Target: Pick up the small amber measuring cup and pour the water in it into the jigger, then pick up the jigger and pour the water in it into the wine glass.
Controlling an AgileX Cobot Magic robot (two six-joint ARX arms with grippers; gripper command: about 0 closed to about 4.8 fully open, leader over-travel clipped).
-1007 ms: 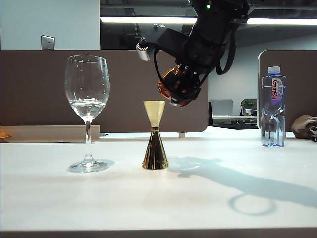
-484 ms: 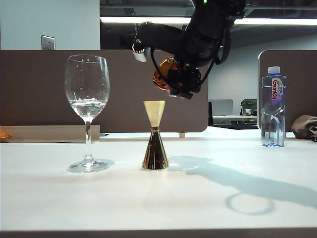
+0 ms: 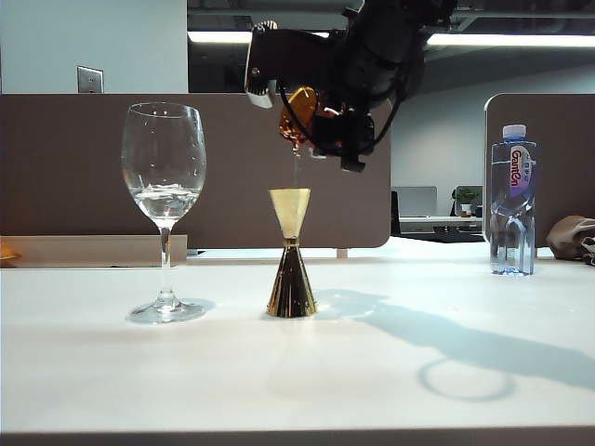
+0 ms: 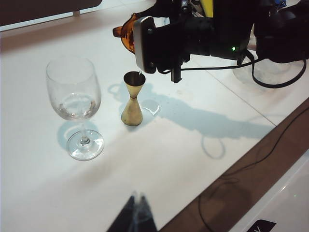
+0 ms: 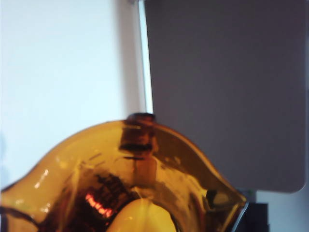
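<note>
The small amber measuring cup [image 3: 299, 113] hangs tipped over, lip down, right above the gold jigger [image 3: 291, 253], with my right gripper [image 3: 323, 125] shut on it. A thin thread of water [image 3: 297, 169] falls from the lip into the jigger's upper cone. In the right wrist view the amber cup [image 5: 130, 174] fills the foreground. The wine glass [image 3: 164, 186] stands left of the jigger with a little water in its bowl. In the left wrist view, glass [image 4: 75, 104], jigger [image 4: 133, 99] and cup [image 4: 126, 33] all show, and my left gripper [image 4: 137, 212] stays shut and empty, well back from them.
A clear plastic bottle [image 3: 513, 200] with a red-lettered label stands at the far right of the white table [image 3: 390, 372]. A brown partition [image 3: 74, 167] runs behind the table. A dark cable [image 4: 227, 179] lies past the table's edge near my left gripper.
My right gripper has risen and rolled, tipping the amber cup further and bringing its lip left over the jigger. Water now runs from it. Glass, jigger and left arm are still.
</note>
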